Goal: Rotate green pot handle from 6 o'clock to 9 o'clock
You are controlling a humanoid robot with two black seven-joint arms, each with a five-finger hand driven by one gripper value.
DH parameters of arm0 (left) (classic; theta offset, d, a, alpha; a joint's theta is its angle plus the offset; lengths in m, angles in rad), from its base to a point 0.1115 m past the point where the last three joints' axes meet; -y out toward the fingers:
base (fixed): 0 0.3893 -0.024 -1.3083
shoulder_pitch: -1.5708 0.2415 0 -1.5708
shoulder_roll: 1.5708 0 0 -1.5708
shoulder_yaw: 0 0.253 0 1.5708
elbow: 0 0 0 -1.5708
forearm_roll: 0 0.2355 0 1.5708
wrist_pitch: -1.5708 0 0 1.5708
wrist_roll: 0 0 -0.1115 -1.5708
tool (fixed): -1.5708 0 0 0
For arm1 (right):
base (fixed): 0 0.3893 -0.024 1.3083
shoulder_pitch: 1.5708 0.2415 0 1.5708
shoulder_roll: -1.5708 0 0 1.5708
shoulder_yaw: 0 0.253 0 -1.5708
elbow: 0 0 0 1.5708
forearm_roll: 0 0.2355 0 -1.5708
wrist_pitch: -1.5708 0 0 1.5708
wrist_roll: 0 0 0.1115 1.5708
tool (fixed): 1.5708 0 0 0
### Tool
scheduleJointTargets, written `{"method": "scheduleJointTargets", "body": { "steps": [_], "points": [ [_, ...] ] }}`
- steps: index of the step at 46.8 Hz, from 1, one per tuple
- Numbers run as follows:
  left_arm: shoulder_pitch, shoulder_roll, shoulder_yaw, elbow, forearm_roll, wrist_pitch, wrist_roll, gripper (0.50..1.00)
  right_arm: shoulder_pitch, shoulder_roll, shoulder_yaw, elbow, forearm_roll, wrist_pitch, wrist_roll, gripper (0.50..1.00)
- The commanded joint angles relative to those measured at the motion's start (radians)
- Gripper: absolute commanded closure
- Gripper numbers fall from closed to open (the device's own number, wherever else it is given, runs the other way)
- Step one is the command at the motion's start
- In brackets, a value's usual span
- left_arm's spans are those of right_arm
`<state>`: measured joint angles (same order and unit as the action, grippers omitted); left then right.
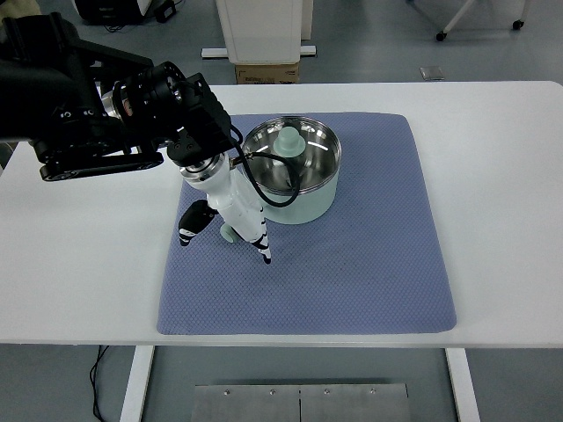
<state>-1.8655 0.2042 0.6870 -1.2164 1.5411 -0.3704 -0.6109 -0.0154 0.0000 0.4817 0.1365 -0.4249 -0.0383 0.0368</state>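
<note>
A pale green pot (pixel 310 204) with a shiny steel inside stands on the blue-grey mat (pixel 352 264), toward its far left. A pale green knob sits on top of the pot's clear lid. The pot's handle runs from the pot's near-left side toward the lower left, and only its rounded end (pixel 227 232) shows. My left hand (pixel 225 244), white with black-tipped fingers (pixel 264 253), lies over the handle. The thumb (pixel 189 227) is on its left and the fingers are on its right, open around it. The rest of the handle is hidden under the hand.
The mat lies on a white table (pixel 493 176). A black cable (pixel 255 185) loops from my wrist over the pot's near-left rim. A cardboard box (pixel 266 73) and a white cabinet base (pixel 262 31) stand on the floor behind the table.
</note>
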Motion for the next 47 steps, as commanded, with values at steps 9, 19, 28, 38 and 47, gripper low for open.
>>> {"method": "scheduleJointTargets", "body": {
  "steps": [9, 19, 28, 38, 47],
  "points": [
    [-0.015, 0.0, 0.059, -0.008, 0.036, 0.001, 0.0, 0.5, 0.0, 0.0, 0.0, 0.0, 0.0, 0.0, 0.0, 0.5],
    [-0.027, 0.0, 0.098, -0.005, 0.05, 0.004, 0.0, 0.5, 0.0, 0.0, 0.0, 0.0, 0.0, 0.0, 0.0, 0.5],
    [-0.03, 0.0, 0.118, 0.003, 0.076, 0.005, 0.0, 0.5, 0.0, 0.0, 0.0, 0.0, 0.0, 0.0, 0.0, 0.5],
    [-0.03, 0.0, 0.151, 0.017, 0.105, 0.005, 0.0, 0.5, 0.0, 0.0, 0.0, 0.0, 0.0, 0.0, 0.0, 0.5],
    [-0.03, -0.002, 0.152, 0.064, 0.106, 0.005, 0.0, 0.5, 0.0, 0.0, 0.0, 0.0, 0.0, 0.0, 0.0, 0.5]
  ]
}}
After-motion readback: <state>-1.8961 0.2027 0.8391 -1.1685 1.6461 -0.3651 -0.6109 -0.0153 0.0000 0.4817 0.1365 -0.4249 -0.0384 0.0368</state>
